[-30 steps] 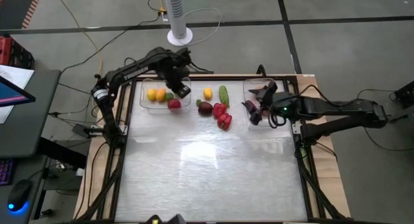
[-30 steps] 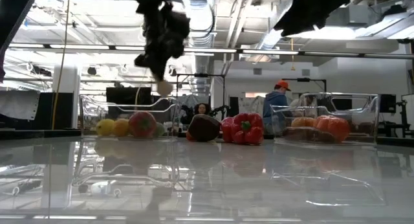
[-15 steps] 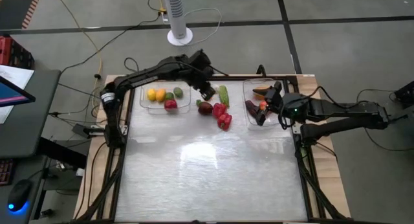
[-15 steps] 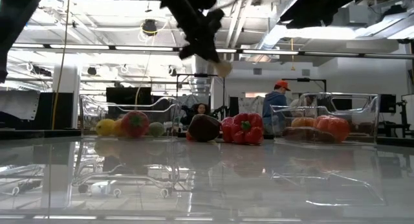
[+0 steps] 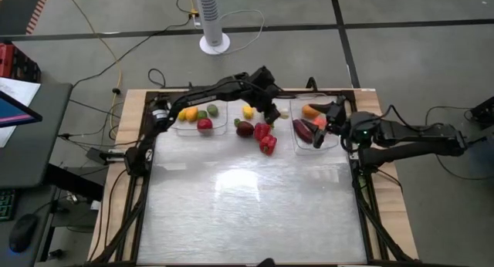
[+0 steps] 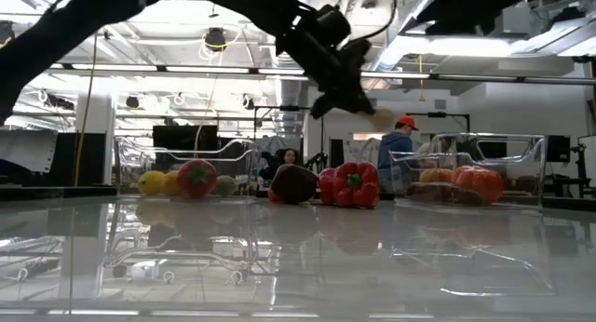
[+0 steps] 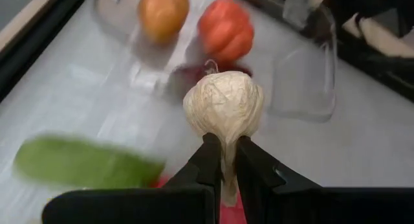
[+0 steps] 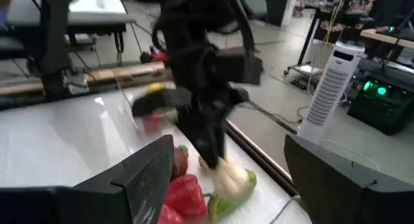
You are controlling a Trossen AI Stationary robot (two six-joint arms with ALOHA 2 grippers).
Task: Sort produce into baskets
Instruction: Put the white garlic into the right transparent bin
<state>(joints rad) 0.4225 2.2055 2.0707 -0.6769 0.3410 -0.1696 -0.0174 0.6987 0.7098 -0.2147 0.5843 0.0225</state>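
My left gripper (image 5: 276, 111) is shut on a whitish garlic bulb (image 7: 223, 107), held above the table between the green cucumber (image 7: 84, 162) and the right clear bin (image 5: 330, 140). The garlic also shows in the low view (image 6: 382, 120). The right bin holds an orange piece (image 5: 310, 109), a dark purple piece (image 5: 303, 130) and a red piece (image 5: 319, 122). The left clear bin (image 5: 171, 126) holds yellow, orange, green and red pieces. My right gripper (image 5: 328, 119) is open and empty over the right bin. My left gripper pinches the garlic's thin stem (image 7: 224, 160) between its two fingers. The round bulb (image 7: 223, 104) sticks out past the fingertips. The fingers slant down from the table's left. The garlic is lifted clear of the table.
Between the bins lie a yellow piece (image 5: 248, 111), a dark purple-brown piece (image 5: 245, 129) and two red peppers (image 5: 262, 132) (image 5: 268, 145). The table's near half (image 5: 247, 205) is bare. A person in an orange cap (image 6: 401, 140) shows in the room beyond.
My left gripper has carried the garlic from above the left bin toward the table's right edge, past the loose pieces, and now stands close to the right bin. My right gripper has drawn back a little toward the right edge.
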